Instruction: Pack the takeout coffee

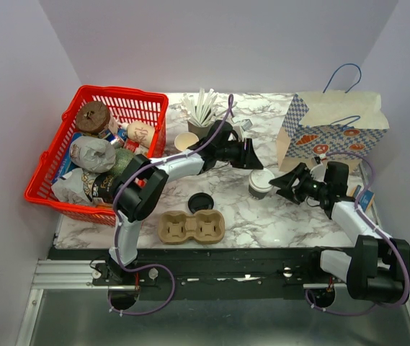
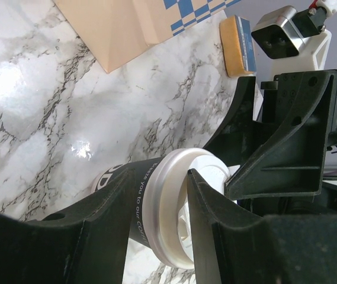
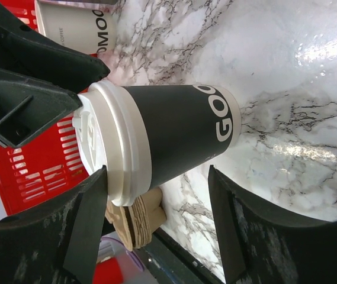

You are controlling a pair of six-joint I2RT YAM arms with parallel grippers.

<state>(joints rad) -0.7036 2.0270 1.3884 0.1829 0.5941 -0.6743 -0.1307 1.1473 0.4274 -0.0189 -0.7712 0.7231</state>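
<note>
A red basket [image 1: 100, 144] sits at the table's [image 1: 262, 216] left edge. Near the front edge lie a cardboard cup carrier [image 1: 192, 226] and a black lid [image 1: 199, 202]. The takeout coffee [image 1: 261, 183] stands upright at mid-table. The left gripper [image 1: 251, 164] clasps its white lid from the side. The right gripper [image 1: 285, 184] brackets the cup, jaws released. A checkered paper bag [image 1: 331, 133] stands at the back right.

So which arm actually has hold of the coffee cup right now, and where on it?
The left gripper clamps the takeout coffee at its white lid rim. The right gripper straddles the cup body, its fingers apart from it, not gripping.
</note>
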